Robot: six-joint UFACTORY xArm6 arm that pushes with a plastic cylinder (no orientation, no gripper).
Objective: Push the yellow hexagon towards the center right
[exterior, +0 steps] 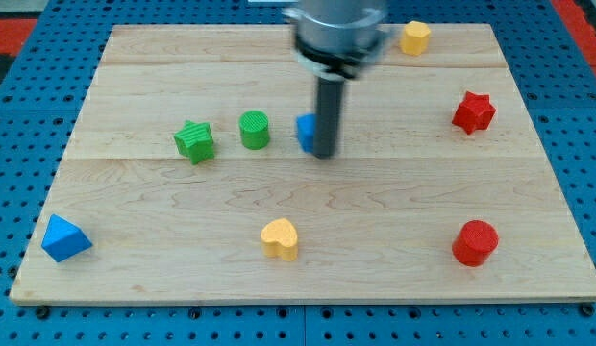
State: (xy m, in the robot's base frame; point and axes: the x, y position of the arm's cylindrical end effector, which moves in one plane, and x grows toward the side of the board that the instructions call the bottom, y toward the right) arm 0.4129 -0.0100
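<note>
The yellow hexagon [415, 37] sits near the board's top edge, right of centre. My tip [323, 154] rests on the board near the middle, far below and left of the hexagon. It stands right against a blue block [306, 131], which the rod partly hides, so its shape is unclear.
A green star [194, 141] and a green cylinder [254, 129] lie left of my tip. A red star [473, 112] is at the right, a red cylinder [475, 242] at lower right, a yellow heart [280, 238] at bottom centre, a blue triangular block [63, 238] at lower left.
</note>
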